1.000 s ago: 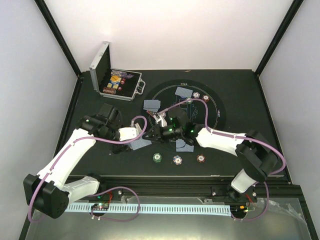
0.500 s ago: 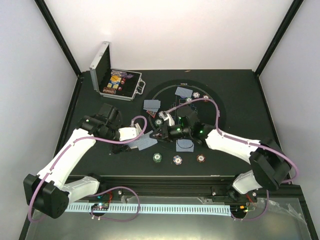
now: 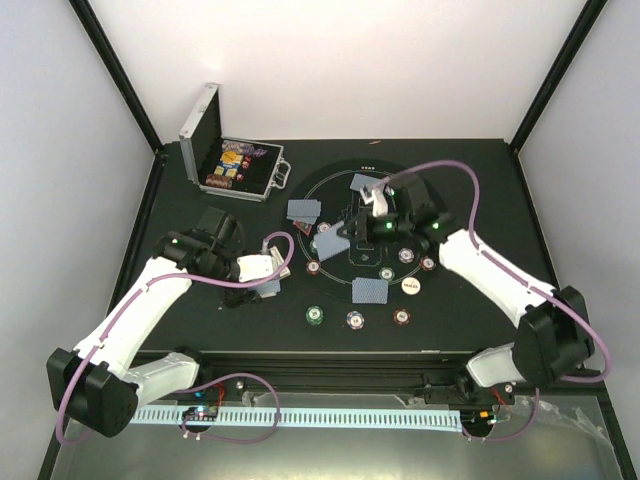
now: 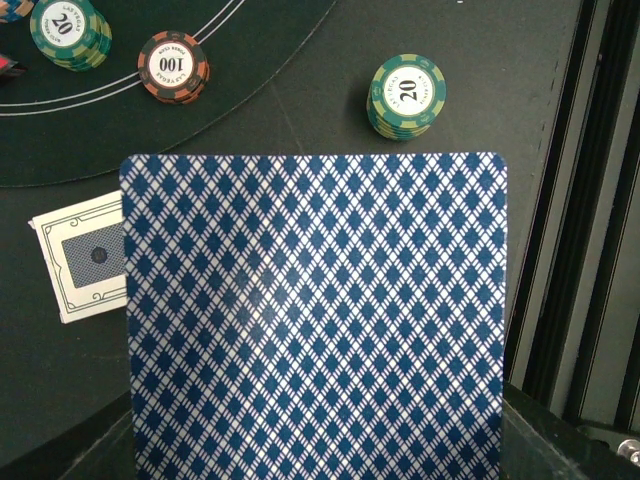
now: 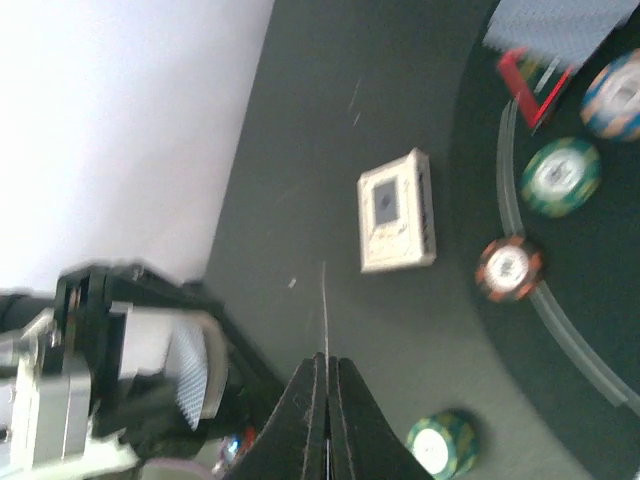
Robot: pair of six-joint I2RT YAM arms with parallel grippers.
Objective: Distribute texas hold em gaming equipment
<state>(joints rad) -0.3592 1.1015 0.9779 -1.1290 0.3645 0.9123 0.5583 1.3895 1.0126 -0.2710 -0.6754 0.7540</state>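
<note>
My left gripper (image 3: 266, 270) is shut on a stack of blue-backed playing cards. The top card (image 4: 315, 320) fills the left wrist view and hides the fingers. My right gripper (image 3: 346, 233) is shut on a single card (image 3: 328, 243), held above the left part of the round mat (image 3: 440, 225). In the right wrist view that card (image 5: 325, 305) shows edge-on between the closed fingers (image 5: 312, 410). Chip stacks lie around: green (image 4: 405, 95), dark red (image 4: 173, 67), blue-white (image 3: 355, 319). A white button (image 3: 409, 285) and a red triangular marker (image 5: 535, 80) lie on the mat.
The open silver case (image 3: 232, 165) stands at the back left. A white card box (image 4: 85, 255) lies on the table beside the left gripper. Face-down cards (image 3: 370, 290) (image 3: 305, 209) (image 3: 362, 184) lie on and near the mat. A black rail (image 4: 590, 200) runs along the near edge.
My right gripper has moved from beside the left gripper's stack back and to the right, carrying one card. The left arm has stayed put. Chips and the white button came into sight.
</note>
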